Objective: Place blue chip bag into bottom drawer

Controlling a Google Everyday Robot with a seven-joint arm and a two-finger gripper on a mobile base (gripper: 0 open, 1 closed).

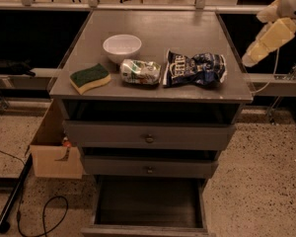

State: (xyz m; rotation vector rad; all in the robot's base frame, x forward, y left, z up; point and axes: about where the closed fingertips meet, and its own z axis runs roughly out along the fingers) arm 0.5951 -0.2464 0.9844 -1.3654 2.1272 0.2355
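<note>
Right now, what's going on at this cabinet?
The robot's gripper hangs off the right edge of the cabinet top, apart from the blue chip bag. The bag lies on top beside a green-and-white foil bag, a sponge and a white bowl. The bottom drawer stands pulled open.

The grey three-drawer metal cabinet (pixel 187 135) was viewed by the single camera from in front and above, fairly near, angled down at its drawer fronts. The cream gripper (pixel 265 42) was caught off the cabinet's right rear corner.
</note>
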